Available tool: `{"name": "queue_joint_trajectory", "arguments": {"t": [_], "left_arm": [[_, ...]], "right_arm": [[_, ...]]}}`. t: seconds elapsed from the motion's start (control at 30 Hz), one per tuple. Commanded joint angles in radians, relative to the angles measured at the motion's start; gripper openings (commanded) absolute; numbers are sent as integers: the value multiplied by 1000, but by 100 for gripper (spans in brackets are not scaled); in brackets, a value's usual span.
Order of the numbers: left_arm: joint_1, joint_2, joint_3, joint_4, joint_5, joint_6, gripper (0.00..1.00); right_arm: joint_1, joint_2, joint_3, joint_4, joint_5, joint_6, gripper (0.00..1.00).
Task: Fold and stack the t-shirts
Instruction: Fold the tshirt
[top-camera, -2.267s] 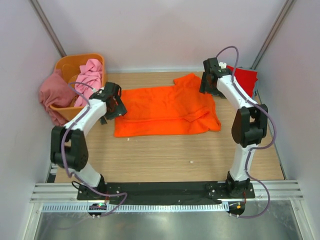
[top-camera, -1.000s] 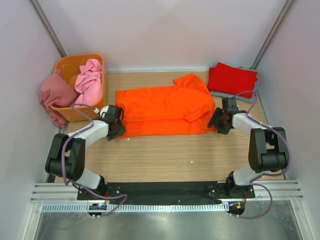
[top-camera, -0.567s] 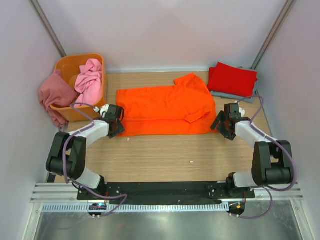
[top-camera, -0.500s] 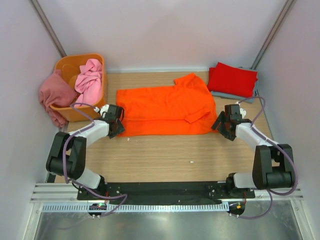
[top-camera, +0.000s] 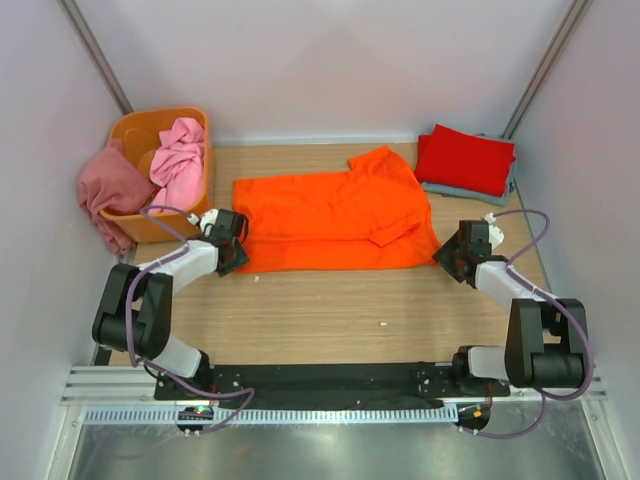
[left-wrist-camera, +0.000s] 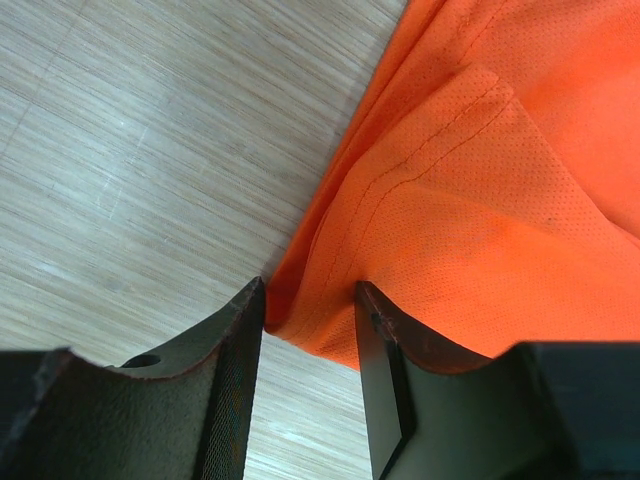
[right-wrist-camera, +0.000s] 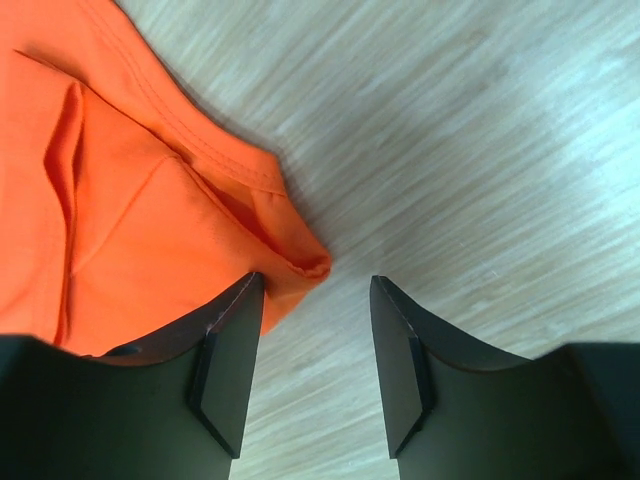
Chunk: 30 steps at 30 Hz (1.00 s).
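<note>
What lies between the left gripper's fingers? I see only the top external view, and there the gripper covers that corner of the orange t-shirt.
Observer: In the left wrist view, the corner of the orange t-shirt spans the gap of the left gripper; whether it pinches I cannot tell.
Operator: And the right gripper?
Observer: In the right wrist view, the shirt's corner tip lies next to one finger of the right gripper, which is open, and bare table shows between the tip and the other finger.
</note>
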Motion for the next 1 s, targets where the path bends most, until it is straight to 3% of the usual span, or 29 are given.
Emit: {"name": "queue_joint_trajectory", "arguments": {"t": [0.0,0.23,0.33,0.43,0.53,0.57,0.83,0.97], "left_arm": [[-2,24,-23,6,-2,2,42],[-2,22,-22,3,-10,6,41],[-2,25,-20,4,-12,6,40],[-2,33,-19,7,-13,4,31],[-4,34,-16,7,-10,4,12],[-4,30,-16,6,-12,4,1],[-4,-73,-48,-65,1,-25,0],[-7,-162,-111,-74,45,-45,0]], "right_arm": [[-3,15,8,100,16,20,52],[-10,38,12,122,-46,24,45],[-10,21,-16,135,-73,26,34],[-10,22,-27,142,-76,18,11],[-11,24,-16,140,-67,3,1],[-13,22,-1,126,-63,-9,1],[-17,-109,117,-168,140,-77,1],[-16,-180,98,-249,135,-60,1]]}}
